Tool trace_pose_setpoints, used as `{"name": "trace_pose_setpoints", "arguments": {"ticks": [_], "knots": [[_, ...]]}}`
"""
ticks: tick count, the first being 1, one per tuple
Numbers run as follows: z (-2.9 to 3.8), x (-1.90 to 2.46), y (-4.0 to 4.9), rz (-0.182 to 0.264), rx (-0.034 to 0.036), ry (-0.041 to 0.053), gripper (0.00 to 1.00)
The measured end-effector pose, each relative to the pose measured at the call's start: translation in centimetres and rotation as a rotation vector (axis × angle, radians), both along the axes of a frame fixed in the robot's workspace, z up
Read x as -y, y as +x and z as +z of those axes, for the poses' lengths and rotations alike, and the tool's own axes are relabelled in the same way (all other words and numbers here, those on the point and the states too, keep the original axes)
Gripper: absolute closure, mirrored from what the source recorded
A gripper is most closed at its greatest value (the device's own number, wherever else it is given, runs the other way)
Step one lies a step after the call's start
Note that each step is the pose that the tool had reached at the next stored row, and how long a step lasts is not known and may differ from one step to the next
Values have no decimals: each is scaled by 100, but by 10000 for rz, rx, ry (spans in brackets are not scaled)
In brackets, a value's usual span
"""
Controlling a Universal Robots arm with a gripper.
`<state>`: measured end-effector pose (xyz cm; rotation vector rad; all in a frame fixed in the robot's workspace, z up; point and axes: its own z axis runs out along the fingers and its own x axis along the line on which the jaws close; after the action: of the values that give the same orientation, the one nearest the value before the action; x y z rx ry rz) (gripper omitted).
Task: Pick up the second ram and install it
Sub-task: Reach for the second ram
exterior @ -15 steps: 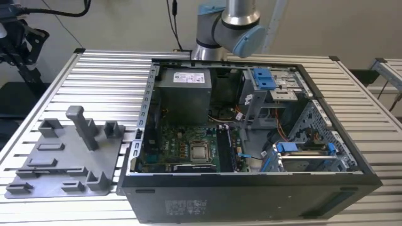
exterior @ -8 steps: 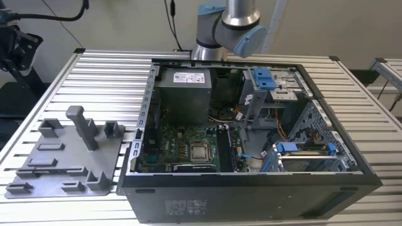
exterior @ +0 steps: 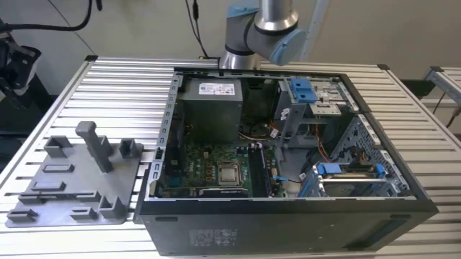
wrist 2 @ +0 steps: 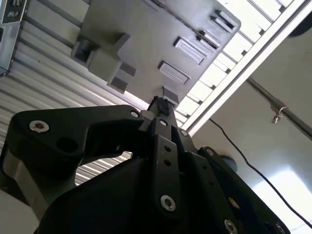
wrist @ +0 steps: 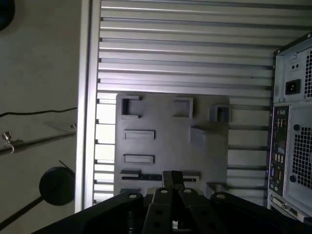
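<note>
In both wrist views my gripper (wrist 2: 161, 103) (wrist: 171, 174) hangs high above the grey holder plate (wrist: 170, 141) that lies on the slatted table beside the computer case. Its fingers are pressed together with nothing visible between them. The fingertips line up over a long narrow slot (wrist: 141, 175) of the plate, which shows as a dark line. In the exterior view a dark memory stick (exterior: 258, 170) stands in the motherboard slots, on the exterior view's right of the CPU socket (exterior: 230, 174). A thin greenish strip (exterior: 271, 164) runs right beside it. I cannot tell whether that strip is the second ram.
The open computer case (exterior: 288, 208) fills the middle of the table, with a power supply (exterior: 210, 105) at the back and blue drive clips (exterior: 303, 90) on the exterior view's right. A tall post (exterior: 94, 144) rises from the holder plate (exterior: 72, 183). The arm's base (exterior: 238, 54) stands behind the case.
</note>
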<state>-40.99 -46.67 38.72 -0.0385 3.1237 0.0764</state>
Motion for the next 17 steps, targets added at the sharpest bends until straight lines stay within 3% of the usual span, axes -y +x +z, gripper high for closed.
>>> {"name": "trace_pose_setpoints", "arguments": {"ticks": [17], "knots": [[-39, 417, -24, 4, 0, 0, 89]]}}
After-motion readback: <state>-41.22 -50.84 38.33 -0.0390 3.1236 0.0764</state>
